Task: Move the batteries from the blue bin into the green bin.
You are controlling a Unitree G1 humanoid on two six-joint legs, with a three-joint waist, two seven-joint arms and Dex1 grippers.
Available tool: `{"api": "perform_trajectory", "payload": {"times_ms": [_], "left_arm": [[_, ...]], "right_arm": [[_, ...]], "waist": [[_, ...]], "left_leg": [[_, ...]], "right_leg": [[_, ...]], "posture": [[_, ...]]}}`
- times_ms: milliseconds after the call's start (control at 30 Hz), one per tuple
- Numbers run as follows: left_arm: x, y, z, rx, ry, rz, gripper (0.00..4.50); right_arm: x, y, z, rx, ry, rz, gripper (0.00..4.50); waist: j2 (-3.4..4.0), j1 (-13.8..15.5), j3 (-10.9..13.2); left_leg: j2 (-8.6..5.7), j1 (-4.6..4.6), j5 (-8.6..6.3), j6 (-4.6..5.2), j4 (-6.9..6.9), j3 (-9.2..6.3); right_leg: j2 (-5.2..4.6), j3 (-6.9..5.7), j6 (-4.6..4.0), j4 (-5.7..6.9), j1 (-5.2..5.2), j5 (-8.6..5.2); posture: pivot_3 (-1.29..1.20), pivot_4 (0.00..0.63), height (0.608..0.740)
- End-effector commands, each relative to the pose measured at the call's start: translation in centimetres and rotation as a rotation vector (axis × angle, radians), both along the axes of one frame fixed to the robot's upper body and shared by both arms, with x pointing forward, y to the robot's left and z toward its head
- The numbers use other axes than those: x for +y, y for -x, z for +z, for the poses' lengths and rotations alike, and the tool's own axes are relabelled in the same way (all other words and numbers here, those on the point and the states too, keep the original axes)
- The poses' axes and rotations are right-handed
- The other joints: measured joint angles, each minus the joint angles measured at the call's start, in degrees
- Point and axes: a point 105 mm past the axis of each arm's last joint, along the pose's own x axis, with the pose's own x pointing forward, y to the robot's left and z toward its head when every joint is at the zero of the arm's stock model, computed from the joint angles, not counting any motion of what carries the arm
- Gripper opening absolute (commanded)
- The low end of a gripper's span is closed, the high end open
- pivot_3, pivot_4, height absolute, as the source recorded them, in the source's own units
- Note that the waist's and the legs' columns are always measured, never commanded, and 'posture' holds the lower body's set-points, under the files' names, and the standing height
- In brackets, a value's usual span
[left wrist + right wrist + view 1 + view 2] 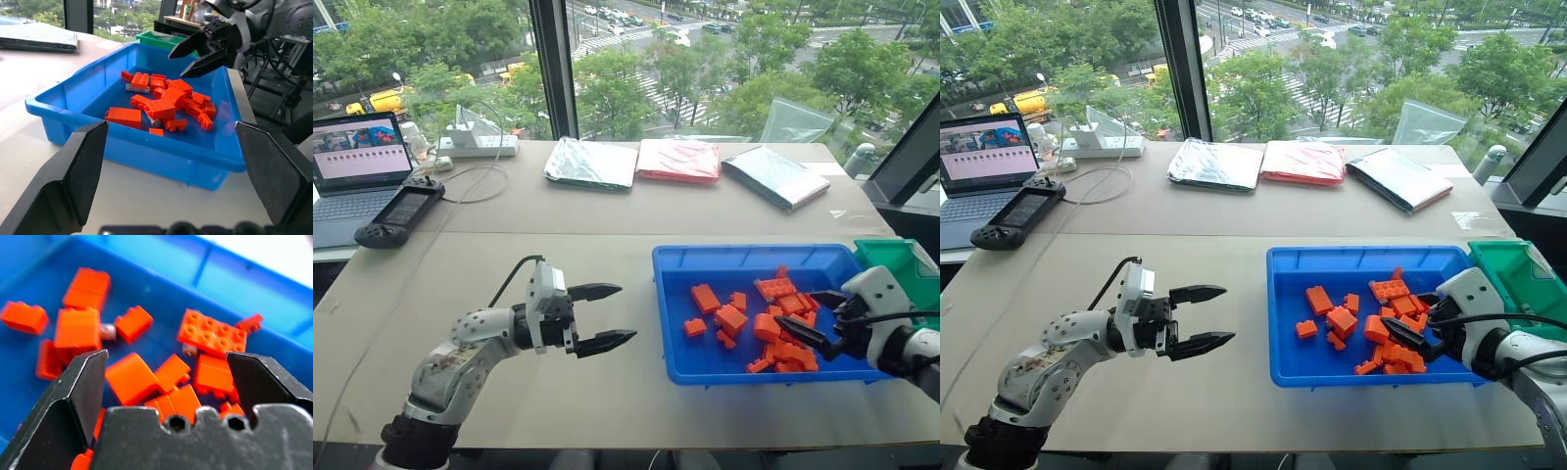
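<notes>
The right hand (pixel 820 319) is hanging spread wide and empty over the orange building blocks (pixel 773 323) piled in the blue bin (pixel 744 262). Silvery battery ends (pixel 108 331) are peeking from between the blocks. The left hand (pixel 607 315) is hovering released above the counter (pixel 558 264), pointing toward the bin. The green bin (pixel 891 259) is sitting just beside the blue bin's far right corner.

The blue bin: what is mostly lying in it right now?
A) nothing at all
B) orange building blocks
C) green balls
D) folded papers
B: the blue bin holds a heap of orange blocks, with the right gripper open just above them; a couple of small grey battery ends peek out between the blocks.
</notes>
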Motion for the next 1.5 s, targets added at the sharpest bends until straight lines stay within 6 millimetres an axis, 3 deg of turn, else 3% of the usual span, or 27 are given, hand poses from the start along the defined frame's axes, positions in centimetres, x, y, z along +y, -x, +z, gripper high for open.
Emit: {"api": "perform_trajectory", "payload": {"times_ms": [33,533,1100,1200,1433,1500], "left_arm": [[0.0,0.4,0.3,-0.034,0.003,-0.040,4.46],[-2.2,-0.1,-0.6,-0.122,0.142,-0.045,4.46],[-3.1,-0.4,0.1,-0.112,0.147,-0.032,4.46],[-3.1,-0.3,0.3,-0.108,0.145,-0.027,4.50],[-2.9,-0.4,0.4,-0.101,0.133,-0.012,4.50],[-2.9,-0.4,0.4,-0.100,0.130,-0.009,4.50]], "right_arm": [[0.8,-0.2,0.6,-0.021,0.011,0.058,4.50],[3.3,0.2,-0.2,0.073,-0.028,0.270,4.50],[2.1,-2.0,-1.7,0.102,0.105,0.267,4.50],[1.9,-2.1,-1.5,0.085,0.107,0.258,3.81],[2.7,-1.8,-0.5,0.064,0.070,0.275,1.48],[2.6,-1.7,-0.5,0.065,0.082,0.273,1.44]], "waist": [[0.07,-0.06,0.03],[0.10,-0.01,0.03],[0.12,-0.05,0.03],[0.13,-0.06,0.03],[0.15,-0.04,0.04],[0.15,-0.03,0.04]], "left_leg": [[0.00,0.00,0.00,0.00,0.00,0.00],[0.00,-0.02,0.00,0.01,0.01,-0.01],[-0.01,-0.01,0.00,0.01,0.03,-0.01],[-0.01,-0.01,0.00,0.01,0.02,-0.01],[-0.01,-0.02,0.00,0.01,0.03,-0.01],[-0.01,-0.01,0.00,0.01,0.03,-0.01]], "right_leg": [[0.00,0.00,0.00,0.00,0.00,0.00],[-0.01,-0.01,0.00,-0.02,0.01,0.00],[-0.01,0.00,0.01,0.00,-0.01,0.01],[-0.01,-0.01,0.01,-0.01,-0.01,0.01],[-0.01,0.00,0.01,-0.01,-0.01,0.01],[-0.01,0.00,0.01,-0.01,-0.01,0.01]], "posture": [[0.00,0.150,0.740],[0.00,0.150,0.740],[0.00,0.150,0.740],[0.00,0.150,0.740],[0.00,0.150,0.740],[0.00,0.150,0.740]]}}
